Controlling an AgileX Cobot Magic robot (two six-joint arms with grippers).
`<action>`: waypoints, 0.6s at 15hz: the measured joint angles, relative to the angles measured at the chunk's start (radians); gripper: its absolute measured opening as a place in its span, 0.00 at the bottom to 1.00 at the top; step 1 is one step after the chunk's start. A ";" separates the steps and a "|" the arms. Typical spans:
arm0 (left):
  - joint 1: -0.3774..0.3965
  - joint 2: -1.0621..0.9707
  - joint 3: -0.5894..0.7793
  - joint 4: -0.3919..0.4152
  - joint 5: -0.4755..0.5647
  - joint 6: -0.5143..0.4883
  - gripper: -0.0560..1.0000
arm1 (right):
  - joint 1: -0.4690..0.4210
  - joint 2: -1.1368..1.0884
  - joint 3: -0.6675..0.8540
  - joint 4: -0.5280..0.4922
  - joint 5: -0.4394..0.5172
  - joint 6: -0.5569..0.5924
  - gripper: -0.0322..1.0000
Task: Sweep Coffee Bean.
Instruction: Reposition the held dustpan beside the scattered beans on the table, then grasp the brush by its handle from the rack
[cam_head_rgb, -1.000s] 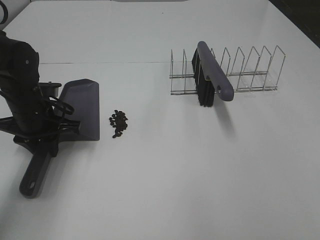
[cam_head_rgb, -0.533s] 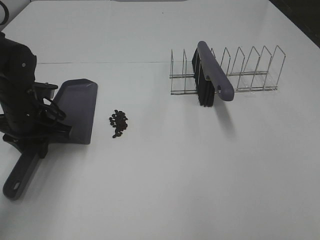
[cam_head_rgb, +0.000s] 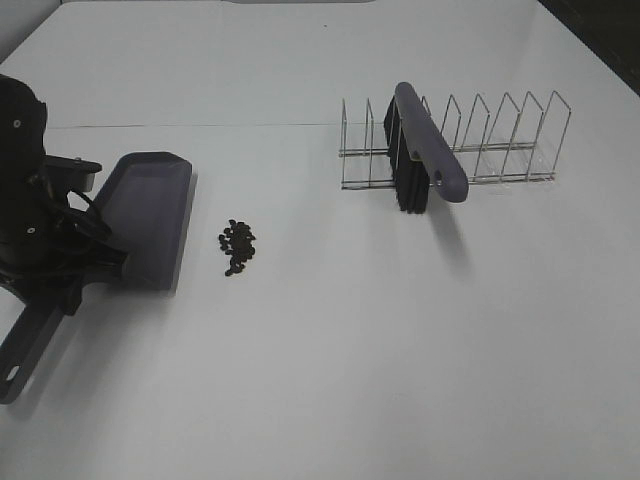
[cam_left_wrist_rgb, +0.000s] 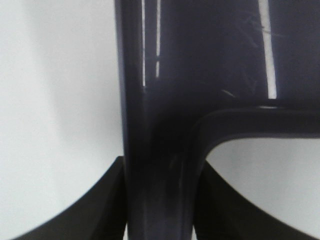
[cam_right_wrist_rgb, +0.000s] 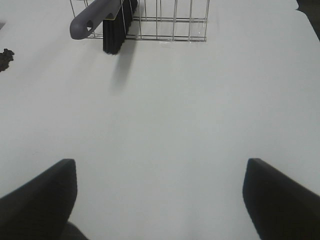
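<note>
left fingers (cam_left_wrist_rgb: 95, 215) clenched on the dustpan (cam_head_rgb: 150, 215) handle; pan has slid left, farther from the coffee bean (cam_head_rgb: 237, 247). right fingers (cam_right_wrist_rgb: 35, 200) spread, empty.

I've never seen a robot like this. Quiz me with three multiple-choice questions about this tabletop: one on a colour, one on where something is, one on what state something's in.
1. The dustpan is: A. red; B. grey-purple; C. yellow.
2. The coffee beans lie: A. inside the dustpan; B. under its handle; C. on the table beside its open edge.
3. The right end effector is: A. open and empty; B. shut on the dustpan; C. shut on the beans.
Answers: B, its body shows dull purple-grey; C, the beans sit on bare white table, apart from the pan; A, its wrist view shows spread fingers with only table between.
</note>
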 joint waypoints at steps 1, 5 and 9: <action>0.000 -0.021 0.021 0.001 -0.019 0.002 0.37 | 0.000 0.002 -0.011 0.000 0.003 0.000 0.77; 0.000 -0.070 0.107 0.007 -0.081 0.002 0.37 | 0.000 0.164 -0.118 0.000 0.027 0.007 0.77; 0.000 -0.106 0.116 -0.013 -0.080 0.002 0.37 | 0.000 0.442 -0.300 0.000 0.037 0.014 0.77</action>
